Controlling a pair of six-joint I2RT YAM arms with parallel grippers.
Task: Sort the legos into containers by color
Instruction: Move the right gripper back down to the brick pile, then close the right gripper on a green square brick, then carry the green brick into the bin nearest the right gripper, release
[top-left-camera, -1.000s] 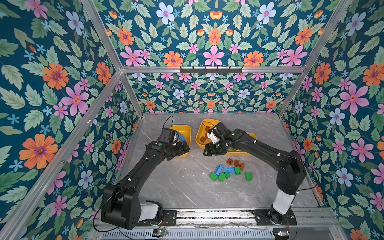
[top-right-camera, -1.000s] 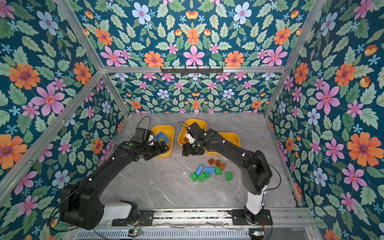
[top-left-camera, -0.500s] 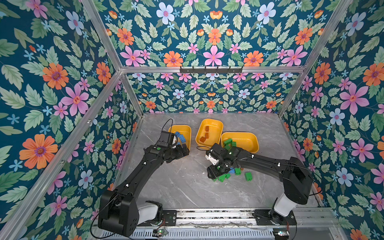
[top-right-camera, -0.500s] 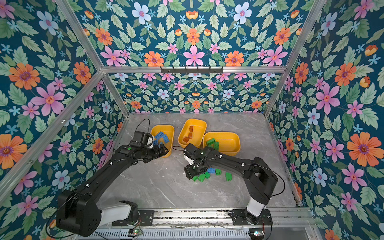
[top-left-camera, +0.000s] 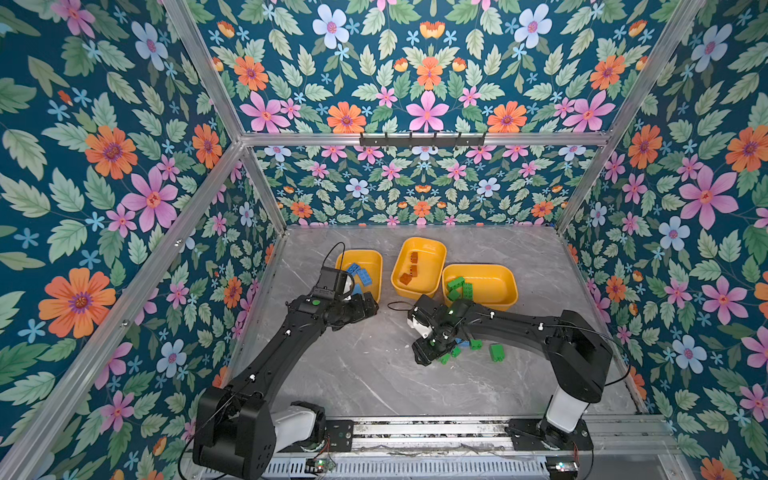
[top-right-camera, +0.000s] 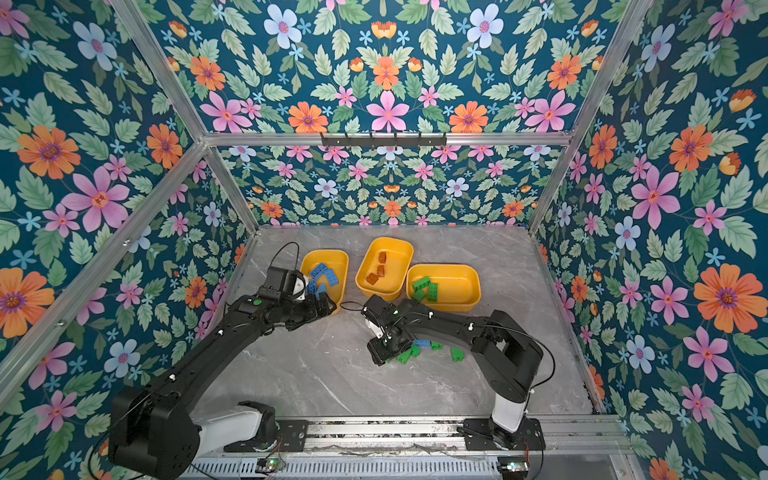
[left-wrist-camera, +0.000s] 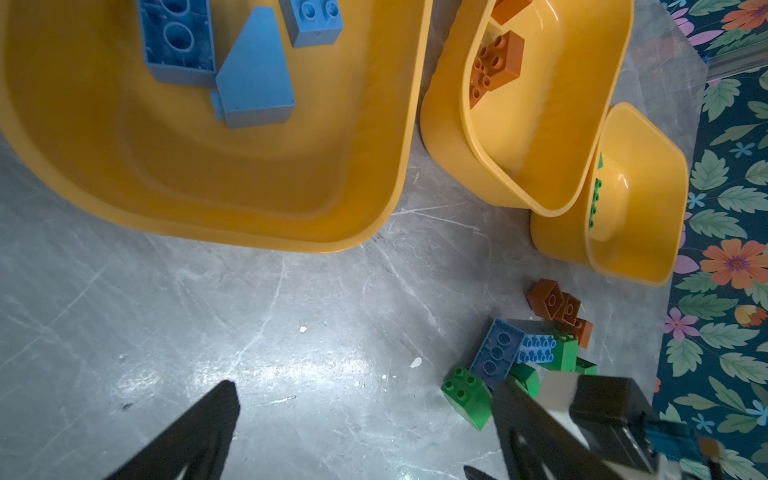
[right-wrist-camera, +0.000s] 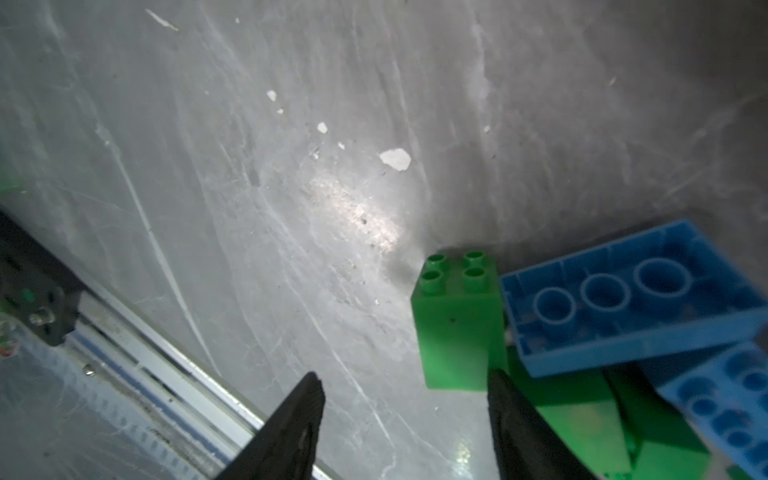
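Three yellow containers stand in a row at the back. The left one (top-left-camera: 360, 251) holds blue legos, the middle one (top-left-camera: 424, 240) brownish orange ones, the right one (top-left-camera: 496, 286) green ones. A loose pile lies in front: green bricks (top-left-camera: 496, 352), two blue bricks (top-right-camera: 423, 343) and orange bricks (left-wrist-camera: 557, 301). My right gripper (right-wrist-camera: 403, 376) is open, low at the pile's left edge, bare table between its fingers. One finger stands beside a green 2x2 brick (right-wrist-camera: 455, 324) that leans on an upturned blue brick (right-wrist-camera: 623, 303). My left gripper (left-wrist-camera: 365, 386) hangs wide open and empty before the blue container (left-wrist-camera: 374, 187).
The marble table (top-left-camera: 365, 374) is walled in by flowered panels on three sides. A metal rail (top-left-camera: 415, 428) with both arm bases runs along the front edge. The middle and right containers touch each other. A black cable (top-left-camera: 399, 304) loops out from the right wrist.
My right arm has swung from over the orange container down and forward to the loose pile, its jaws narrowing a little. The left gripper has drawn back slightly from the blue container.
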